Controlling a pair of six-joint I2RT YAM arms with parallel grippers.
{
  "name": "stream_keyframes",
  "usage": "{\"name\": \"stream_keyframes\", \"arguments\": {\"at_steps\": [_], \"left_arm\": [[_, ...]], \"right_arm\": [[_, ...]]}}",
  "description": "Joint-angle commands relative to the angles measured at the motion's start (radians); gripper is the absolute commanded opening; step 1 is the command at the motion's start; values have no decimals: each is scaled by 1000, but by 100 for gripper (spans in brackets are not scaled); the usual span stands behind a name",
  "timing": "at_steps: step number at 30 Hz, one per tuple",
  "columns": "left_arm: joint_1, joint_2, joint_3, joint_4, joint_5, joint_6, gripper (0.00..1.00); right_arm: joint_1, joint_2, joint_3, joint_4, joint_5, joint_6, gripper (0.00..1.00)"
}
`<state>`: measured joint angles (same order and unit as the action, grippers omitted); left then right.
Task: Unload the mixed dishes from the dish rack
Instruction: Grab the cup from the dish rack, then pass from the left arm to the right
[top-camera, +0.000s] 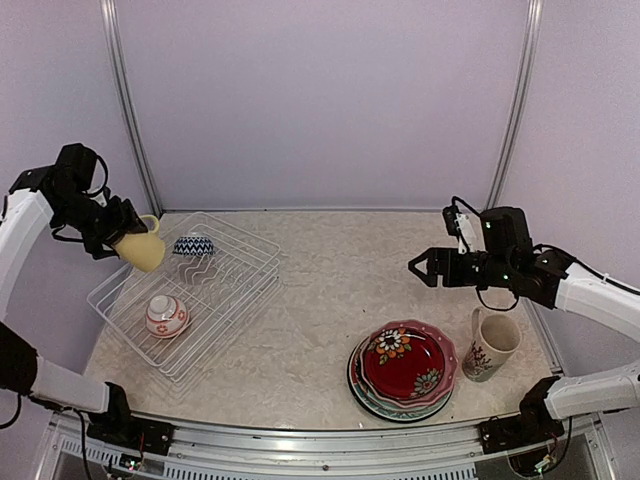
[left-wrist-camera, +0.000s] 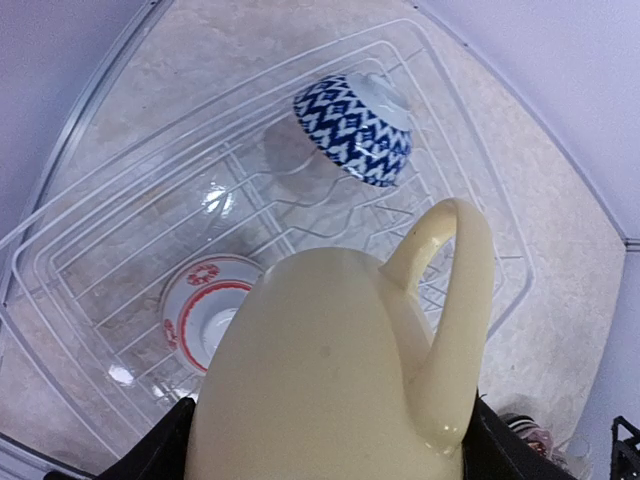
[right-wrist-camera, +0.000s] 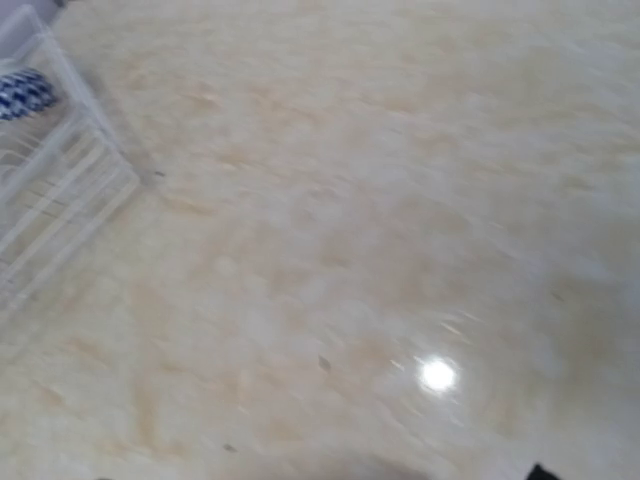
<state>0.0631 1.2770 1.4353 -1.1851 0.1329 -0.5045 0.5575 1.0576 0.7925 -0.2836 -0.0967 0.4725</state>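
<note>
My left gripper (top-camera: 122, 238) is shut on a yellow mug (top-camera: 143, 250) and holds it in the air above the far left corner of the white wire dish rack (top-camera: 225, 290). The mug (left-wrist-camera: 330, 370) fills the lower part of the left wrist view, handle to the right. In the rack lie a blue patterned bowl (top-camera: 192, 245) (left-wrist-camera: 355, 128) at the back and a red patterned bowl (top-camera: 166, 315) (left-wrist-camera: 205, 310) near the front, both upside down. My right gripper (top-camera: 420, 268) is open and empty, above the table right of the middle.
A stack of plates with a red floral one on top (top-camera: 405, 365) sits at the front right, with a cream floral mug (top-camera: 490, 345) standing beside it. The right wrist view is blurred; it shows the tabletop and the rack's corner (right-wrist-camera: 55, 200).
</note>
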Motion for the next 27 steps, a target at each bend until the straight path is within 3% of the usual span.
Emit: {"name": "stream_keyframes", "arguments": {"at_steps": [1,6,11,17,21,27], "left_arm": [[-35,-61,24,137,277,-86,29],[-155,-118,-85,402,453,-216,28],[-300,-119,-189,661,494,-341,25],[-473,3,-221,923,517,-451,22],[-561,105,-171,968,499,-469,22],[-664,251,-160,1164,549,-563,22]], "right_arm": [[6,76,42,171,-119,46,86],[52,171,75,277,-196,88,86],[120,253,103,353,-241,124,87],[157,320,86,502,-337,206,87],[176,331,69,583,-359,245,87],[186,331,-15,884,-444,370,86]]}}
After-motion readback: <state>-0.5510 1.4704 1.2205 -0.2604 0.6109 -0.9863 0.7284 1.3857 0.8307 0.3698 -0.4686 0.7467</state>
